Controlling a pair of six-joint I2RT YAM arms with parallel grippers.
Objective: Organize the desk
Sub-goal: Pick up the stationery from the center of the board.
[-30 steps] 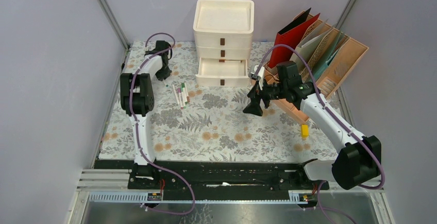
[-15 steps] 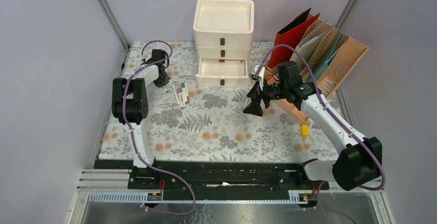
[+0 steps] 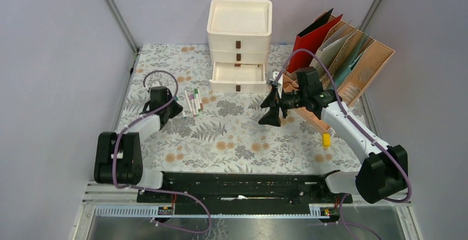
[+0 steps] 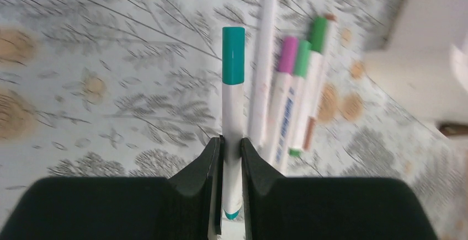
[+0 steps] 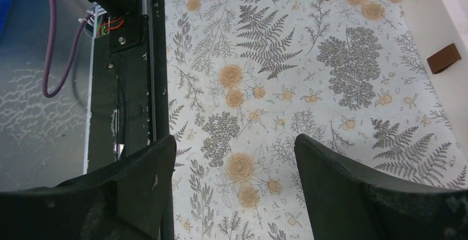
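Note:
The desk (image 3: 232,140) is a tabletop in a fern-and-flower cloth. My left gripper (image 3: 172,109) is at its left side, shut on a white marker with a teal cap (image 4: 233,85), which points forward out of the jaws in the left wrist view (image 4: 232,145). Several more markers (image 3: 193,101) lie side by side just right of it, also in the left wrist view (image 4: 295,96). My right gripper (image 3: 270,113) hovers open and empty above the desk's middle right; the right wrist view (image 5: 234,146) shows only cloth between its fingers.
A white drawer unit (image 3: 239,44) stands at the back with its lowest drawer (image 3: 238,73) pulled open. A wooden file rack with folders (image 3: 342,63) stands at the back right. A small yellow object (image 3: 326,139) lies near the right edge.
My left arm has swung from the back left corner toward the front, and its gripper now sits just left of the row of markers. The right gripper has barely moved.

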